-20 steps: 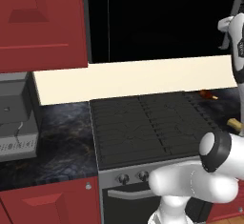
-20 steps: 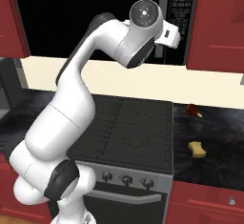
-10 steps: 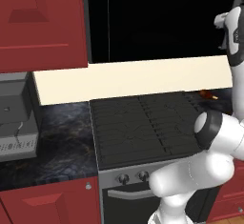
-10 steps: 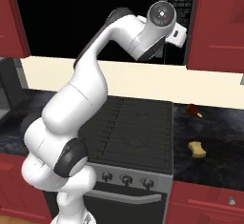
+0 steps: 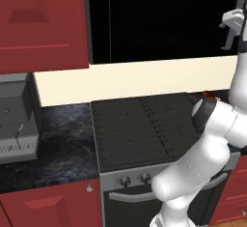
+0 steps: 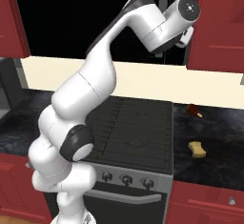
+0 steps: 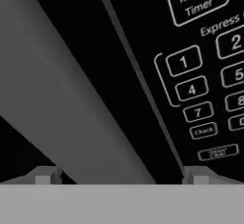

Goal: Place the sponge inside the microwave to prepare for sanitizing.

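Hand view: the gripper [image 7: 121,176] has its two light grey fingertips [image 7: 45,174] spread as wide as they go, one at each lower corner, and they hold nothing. Between them runs the long grey bar handle [image 7: 62,94] of the microwave [image 7: 157,70], slanting from upper left to lower right, very close to the tips; whether either tip touches it cannot be told. Right of the handle lies the glossy black control panel [image 7: 200,61], with white-outlined number keys and the words "Kitchen Timer" and "Express".

In the right base view the one white arm [image 6: 95,99] reaches up from the lower left, and its hand sits against the right end of the microwave [image 6: 95,18], just left of a red upper cabinet [image 6: 221,23]. The microwave is a large black built-in unit above the stove [image 6: 133,132], its door closed and dark.

There is one sponge [image 6: 196,148], yellow, lying on the dark counter [image 6: 209,137] to the right of the stove, well below the microwave. One small brown object [image 6: 192,109] rests farther back on the same counter.

The left base view shows one grey boxy appliance [image 5: 14,120] on the counter left of the stove [image 5: 144,129], under another red cabinet [image 5: 41,23].
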